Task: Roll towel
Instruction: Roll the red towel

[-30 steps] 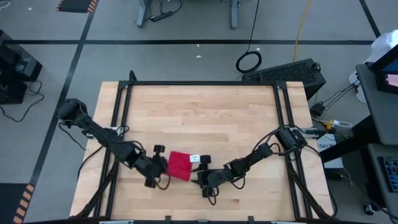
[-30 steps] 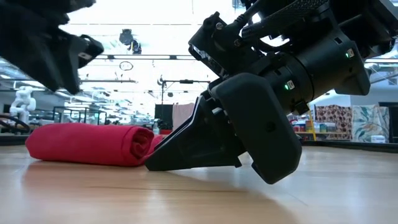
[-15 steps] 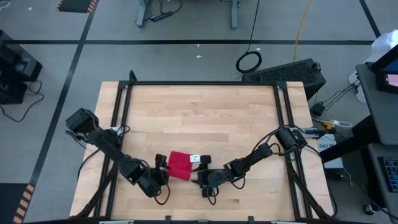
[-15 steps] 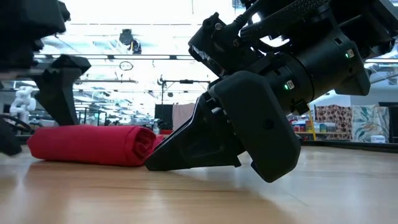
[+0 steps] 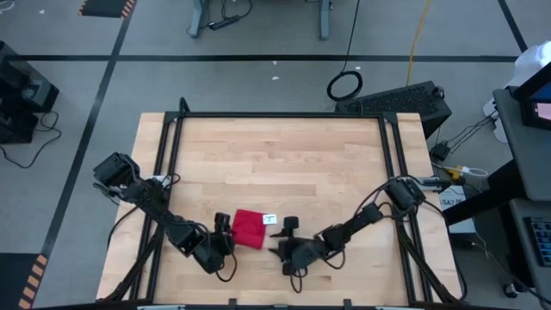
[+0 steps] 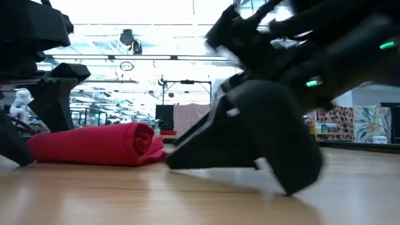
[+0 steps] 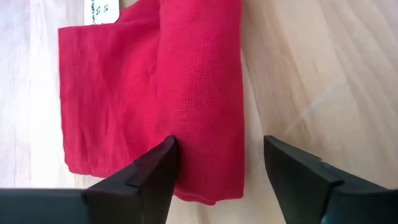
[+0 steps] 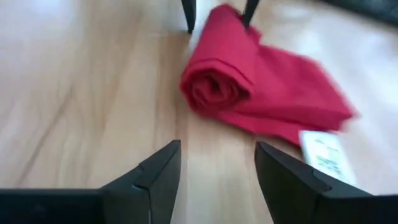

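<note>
Both grippers stand open and empty near the worktop's point(image 5: 275, 155) front edge: left gripper point(image 7: 217, 171) straddling one end of the towel point(image 5: 250, 228), right gripper point(image 8: 214, 163) just off the other. Partly rolled, the towel keeps a flat tagged flap to wind in.

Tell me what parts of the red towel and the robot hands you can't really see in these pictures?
- White tag on the towel: its print is too small in the left wrist view and blurred in the right wrist view.
- Towel's unrolled flap: hidden behind the roll in the low view.
- Right gripper: motion-blurred in the low view.
- Left gripper: the high view doesn't show whether its open fingers touch the towel.
</note>
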{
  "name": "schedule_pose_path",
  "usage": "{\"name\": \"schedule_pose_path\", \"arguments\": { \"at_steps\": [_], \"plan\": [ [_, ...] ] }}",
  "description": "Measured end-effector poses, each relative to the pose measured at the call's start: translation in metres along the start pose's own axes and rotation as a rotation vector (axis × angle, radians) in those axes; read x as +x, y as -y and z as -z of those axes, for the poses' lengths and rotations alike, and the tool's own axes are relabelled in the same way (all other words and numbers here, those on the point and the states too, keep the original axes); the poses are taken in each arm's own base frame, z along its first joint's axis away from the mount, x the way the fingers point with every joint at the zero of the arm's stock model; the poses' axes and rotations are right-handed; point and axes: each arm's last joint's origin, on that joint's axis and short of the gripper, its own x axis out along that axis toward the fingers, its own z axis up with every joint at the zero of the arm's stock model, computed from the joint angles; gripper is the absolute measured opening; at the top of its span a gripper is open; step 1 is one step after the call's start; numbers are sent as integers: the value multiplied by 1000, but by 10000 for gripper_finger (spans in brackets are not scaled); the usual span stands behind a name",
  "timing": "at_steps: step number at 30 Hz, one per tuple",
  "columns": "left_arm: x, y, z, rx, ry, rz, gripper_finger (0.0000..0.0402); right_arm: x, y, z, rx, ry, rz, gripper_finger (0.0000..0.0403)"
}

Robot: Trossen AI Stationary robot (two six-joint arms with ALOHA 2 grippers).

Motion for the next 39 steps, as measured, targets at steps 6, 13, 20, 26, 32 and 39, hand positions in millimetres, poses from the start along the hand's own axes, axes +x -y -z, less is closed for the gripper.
{"name": "schedule_pose_path", "arguments": {
  "at_steps": [6,13,20,26,32,39],
  "plan": [
    [2,-4,-1,-28,-22,18,208,-11,-18,-12,-35,165,73,197],
    [5,-9,-3,-56,-42,57,185,8,0,-18,8,292,41,197],
    [8,-14,-4,-79,-59,81,173,32,1,-15,27,287,-44,197],
    [11,-20,-6,-105,-82,114,173,48,-5,-17,24,274,-7,197],
    [13,-23,-6,-125,-103,159,172,50,-3,-14,76,192,81,197],
    [14,-24,-7,-132,-97,173,172,52,-3,-8,172,140,76,197]
  ]
}}
